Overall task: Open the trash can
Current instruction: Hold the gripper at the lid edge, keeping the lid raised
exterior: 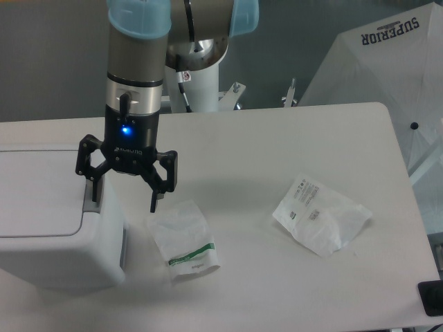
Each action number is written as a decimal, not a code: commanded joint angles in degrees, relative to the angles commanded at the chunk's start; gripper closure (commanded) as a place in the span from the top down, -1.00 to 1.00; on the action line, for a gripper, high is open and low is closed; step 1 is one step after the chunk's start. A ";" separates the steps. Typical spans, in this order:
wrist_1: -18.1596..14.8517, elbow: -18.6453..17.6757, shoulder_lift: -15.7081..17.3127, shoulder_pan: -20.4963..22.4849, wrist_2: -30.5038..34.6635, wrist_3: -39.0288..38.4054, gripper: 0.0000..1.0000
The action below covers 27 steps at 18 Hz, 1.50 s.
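Note:
The trash can [41, 256] is a boxy white bin at the left edge of the table, with its flat white lid [34, 190] down. A grey push-button tab [91, 198] sits on the lid's right edge. My gripper [124, 197] hangs over the bin's right edge with its fingers spread open and nothing between them. The left fingertip [94, 191] is right over the grey tab; I cannot tell if it touches. The right fingertip [155, 203] hangs beside the bin, above the table.
A small white plastic bag with a green stripe [185, 240] lies just right of the bin. A second crinkled white bag [320, 214] lies at mid-right. A white umbrella [387, 62] stands behind the table's far right corner.

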 joint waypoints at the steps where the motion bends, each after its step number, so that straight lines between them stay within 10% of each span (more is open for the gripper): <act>1: 0.00 0.00 0.00 0.00 0.00 0.00 1.00; 27: -0.09 5.09 0.44 3.51 6.74 0.70 1.00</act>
